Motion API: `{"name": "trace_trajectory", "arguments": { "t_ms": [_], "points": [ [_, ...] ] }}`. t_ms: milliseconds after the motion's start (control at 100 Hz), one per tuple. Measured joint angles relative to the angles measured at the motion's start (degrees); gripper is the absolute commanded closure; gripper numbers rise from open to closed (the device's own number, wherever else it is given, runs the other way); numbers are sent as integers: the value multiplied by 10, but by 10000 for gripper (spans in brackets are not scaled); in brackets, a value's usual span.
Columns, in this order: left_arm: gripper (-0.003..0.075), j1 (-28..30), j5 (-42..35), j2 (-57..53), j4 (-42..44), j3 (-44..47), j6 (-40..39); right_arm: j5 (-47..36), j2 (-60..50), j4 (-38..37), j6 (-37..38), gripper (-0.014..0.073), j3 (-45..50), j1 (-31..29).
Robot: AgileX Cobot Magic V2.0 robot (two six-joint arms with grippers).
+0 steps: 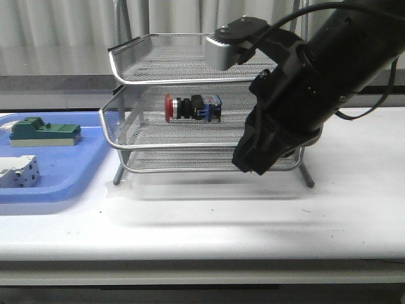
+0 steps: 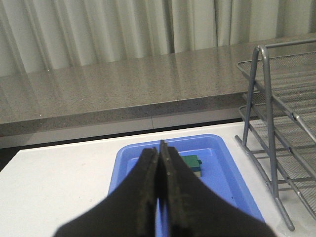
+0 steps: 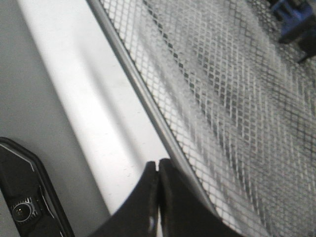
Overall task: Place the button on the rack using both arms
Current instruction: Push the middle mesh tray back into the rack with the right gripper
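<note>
The button lies on its side on the middle tier of the silver wire-mesh rack, red head to the left, blue block to the right. My right gripper is shut and empty, low in front of the rack's right part, apart from the button. In the right wrist view it sits just outside the rack's rim, and the button's blue block shows at the far corner. My left gripper is shut and empty above the blue tray. The left arm is out of the front view.
The blue tray at the left holds a green rectangular block and a white terminal block. The green block also shows in the left wrist view. The rack's leg and frame stand right of the tray.
</note>
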Motion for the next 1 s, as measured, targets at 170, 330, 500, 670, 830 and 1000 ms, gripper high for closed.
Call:
{"name": "trace_trajectory", "arguments": {
  "t_ms": [170, 330, 500, 670, 830, 1000],
  "points": [
    [740, 0, 0, 0, 0, 0, 0, 4, 14, 0, 0, 662, -26, -22],
    [740, 0, 0, 0, 0, 0, 0, 17, 17, 0, 0, 661, -34, -23],
    [740, 0, 0, 0, 0, 0, 0, 64, 11, 2, 18, 653, -36, -24],
    [740, 0, 0, 0, 0, 0, 0, 94, -30, 4, 69, 653, -36, -24],
    [740, 0, 0, 0, 0, 0, 0, 98, -90, 4, 129, 653, -36, -37],
    [740, 0, 0, 0, 0, 0, 0, 102, -156, 4, 178, 653, -36, -82]
  ]
}}
